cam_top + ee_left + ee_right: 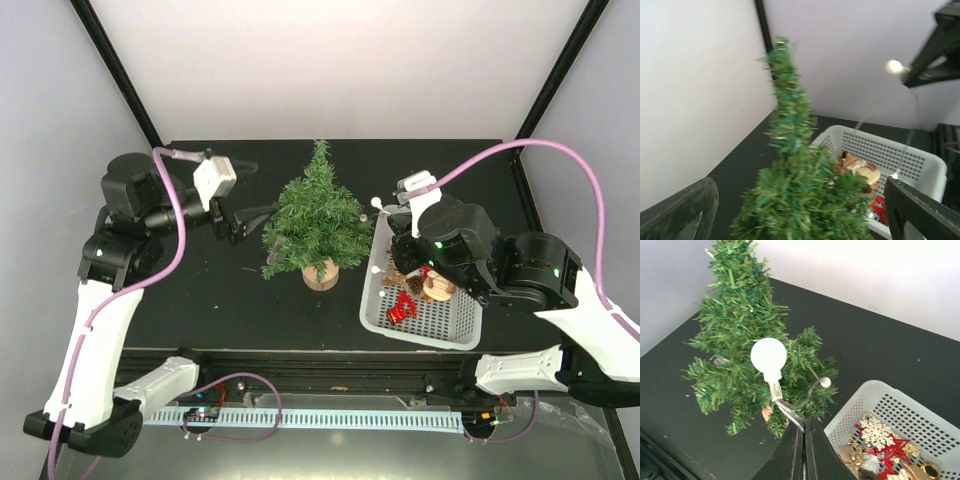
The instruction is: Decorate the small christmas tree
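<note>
The right gripper (804, 427) (jaws pinched together) holds a light string (768, 355) before the small christmas tree (735, 325).

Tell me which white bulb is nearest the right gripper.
The bulb just above the right gripper; the next bulb sits farther along the wire, against the tree.

Top external cam: fixed high, behind the arm bases (160, 385) at its bottom edge, looks down & fwd over the whole black table (210, 290); widest, farthest view. Left wrist cam: high above the table, left of the small christmas tree (795, 195), faces right across it, v. close, blurred. Right wrist cam: above & right of tree, tilted down-left, close. All 3 share tree & white basket (378, 300); both wrist views also catch the pale walls (840, 60).
</note>
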`<state>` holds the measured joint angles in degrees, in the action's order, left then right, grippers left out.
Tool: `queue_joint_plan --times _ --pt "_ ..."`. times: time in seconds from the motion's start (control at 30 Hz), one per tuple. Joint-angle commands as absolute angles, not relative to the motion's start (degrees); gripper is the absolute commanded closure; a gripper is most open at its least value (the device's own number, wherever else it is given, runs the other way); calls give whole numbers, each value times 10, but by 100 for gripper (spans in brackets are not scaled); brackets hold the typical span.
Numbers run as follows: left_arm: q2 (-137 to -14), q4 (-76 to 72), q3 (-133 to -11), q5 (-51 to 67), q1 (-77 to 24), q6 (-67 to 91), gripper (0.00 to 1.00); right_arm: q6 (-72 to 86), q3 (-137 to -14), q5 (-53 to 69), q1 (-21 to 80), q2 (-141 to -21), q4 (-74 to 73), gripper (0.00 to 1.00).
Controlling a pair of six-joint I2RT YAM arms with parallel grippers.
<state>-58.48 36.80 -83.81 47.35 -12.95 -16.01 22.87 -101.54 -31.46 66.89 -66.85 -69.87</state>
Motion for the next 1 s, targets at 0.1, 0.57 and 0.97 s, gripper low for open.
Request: queue_joint_plan --times 0.1,0.57,0.97 --pt "-556 431 -786 501 -223 -262 14 222 -1049 -242 688 -674 -686 99" --pt "-607 375 -713 378 -425 -265 29 230 -1068 -201 693 -697 -650 99" --pt "-717 377 -792 397 -470 -237 44 239 -1068 -177 694 -709 -623 99"
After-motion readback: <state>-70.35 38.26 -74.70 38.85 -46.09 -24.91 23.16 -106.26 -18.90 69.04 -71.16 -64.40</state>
